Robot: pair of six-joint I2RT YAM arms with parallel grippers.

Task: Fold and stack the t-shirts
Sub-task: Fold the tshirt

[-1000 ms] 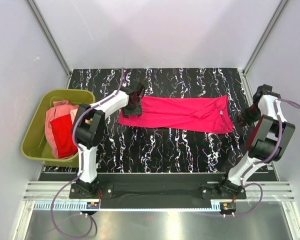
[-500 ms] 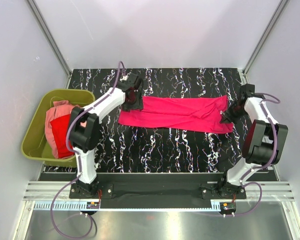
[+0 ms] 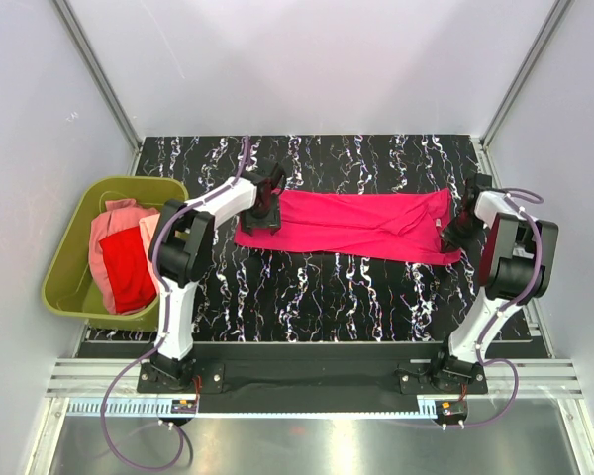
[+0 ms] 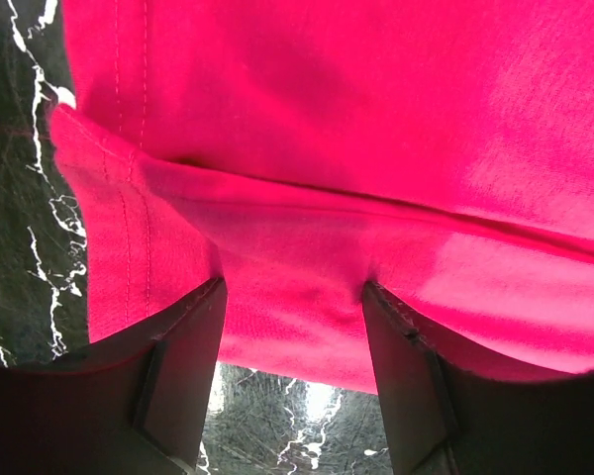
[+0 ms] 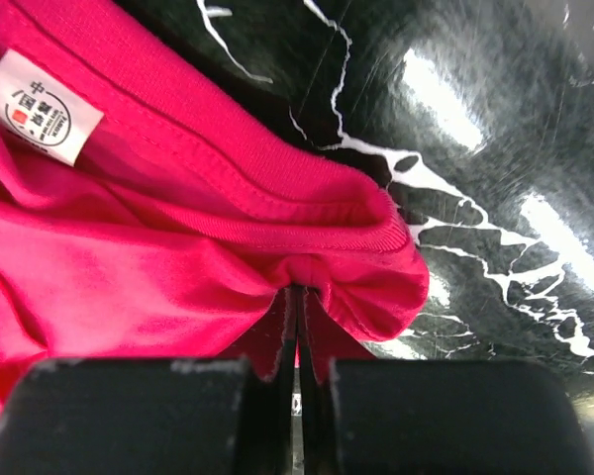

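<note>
One magenta t-shirt (image 3: 351,226), we note, lies folded lengthwise; its white label (image 5: 42,119) print is illegible. Over it the left gripper (image 4: 292,297) has fingers apart; the right gripper (image 5: 297,297) pinches its collar.

A black, white-veined marble tabletop (image 3: 307,297) sits between plain pale walls (image 3: 307,59) and slanted aluminium posts (image 3: 98,74).

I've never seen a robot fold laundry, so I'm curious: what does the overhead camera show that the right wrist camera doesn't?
Only overhead: the green tub holding a red t-shirt and a pale pink t-shirt, and the left pincer. Clearer from the right wrist: a white label, and the right pincer shut on a pinch of cloth. Both: the magenta t-shirt on the black marbled table.
</note>
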